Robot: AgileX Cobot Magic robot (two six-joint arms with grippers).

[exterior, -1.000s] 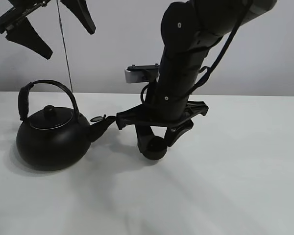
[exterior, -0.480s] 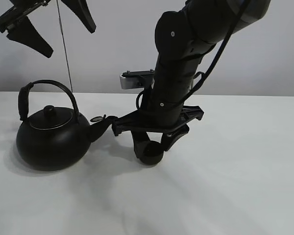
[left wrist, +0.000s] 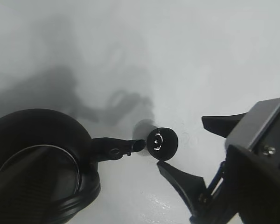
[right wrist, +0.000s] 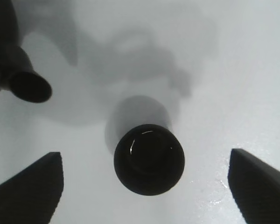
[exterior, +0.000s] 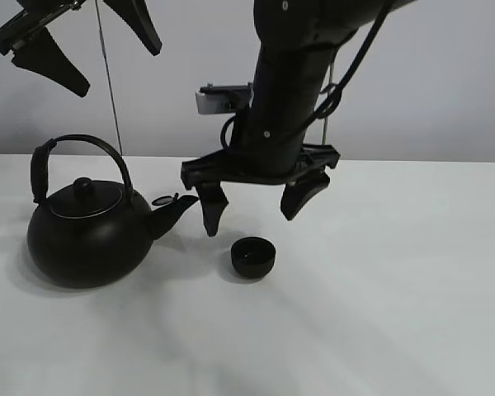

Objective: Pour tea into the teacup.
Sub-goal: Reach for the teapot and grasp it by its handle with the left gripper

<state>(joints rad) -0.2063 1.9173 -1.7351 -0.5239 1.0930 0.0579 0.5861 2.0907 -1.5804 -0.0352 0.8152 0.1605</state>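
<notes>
- High view: teacup [exterior: 253, 256] stands upright on the white table [exterior: 396, 305], near the tip of the kettle [exterior: 87, 235] spout [exterior: 175, 211], apart from it, on the kettle's right.
- Right gripper [exterior: 252, 219] hangs above the cup, fingers spread wide, holding nothing. One fingertip is over the spout side of the cup and the other over its far side. Neither touches the cup.
- Left gripper [exterior: 115, 70] is high at the top left, above the kettle, fingers apart and empty, well clear of everything on the table.
- Kettle sits upright, lid on, arched handle up, spout pointing toward the cup.
- Left wrist view: looking down, teacup [left wrist: 162, 143] sits just beyond the spout [left wrist: 119, 148] mouth. Kettle [left wrist: 32, 158] body fills one corner. Left gripper [left wrist: 181, 141] fingers stand apart with the kettle, the teacup and part of the right gripper showing between them.
- Right wrist view: teacup [right wrist: 149, 158] is seen from straight above, centred between the two fingers of the right gripper [right wrist: 145, 152], with bare table on both sides. Jaws are wide and unloaded.
- Spout [right wrist: 30, 87] mouth shows near one edge, apart from the cup.
- Cup interior is dark with a small glint on the rim. Cannot tell whether it holds liquid.
</notes>
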